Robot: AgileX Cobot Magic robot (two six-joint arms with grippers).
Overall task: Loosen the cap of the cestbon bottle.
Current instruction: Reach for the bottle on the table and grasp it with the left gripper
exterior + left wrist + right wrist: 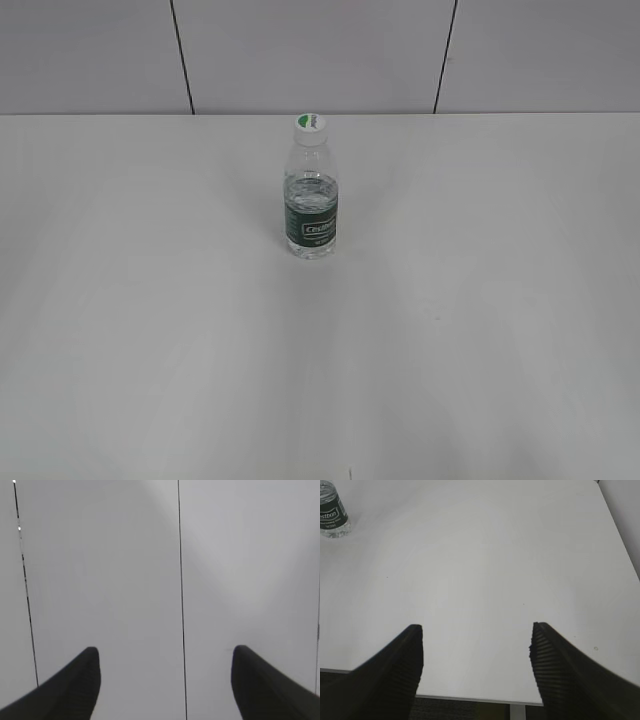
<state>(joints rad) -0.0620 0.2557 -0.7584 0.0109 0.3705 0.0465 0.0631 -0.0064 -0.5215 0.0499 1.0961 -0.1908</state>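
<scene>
The cestbon bottle stands upright on the white table, a little behind its middle, with a dark green label band. Its white cap with a green mark sits on top. The bottle's lower part also shows at the far top left of the right wrist view, its cap cut off by the frame. My right gripper hangs open over the table's near edge, well away from the bottle. My left gripper is open too, facing a plain grey panelled surface with nothing between its fingers. Neither arm appears in the exterior view.
The white table stretches wide around the bottle. A grey panelled wall with dark seams stands behind it. The table's near edge and dark floor below show under my right gripper.
</scene>
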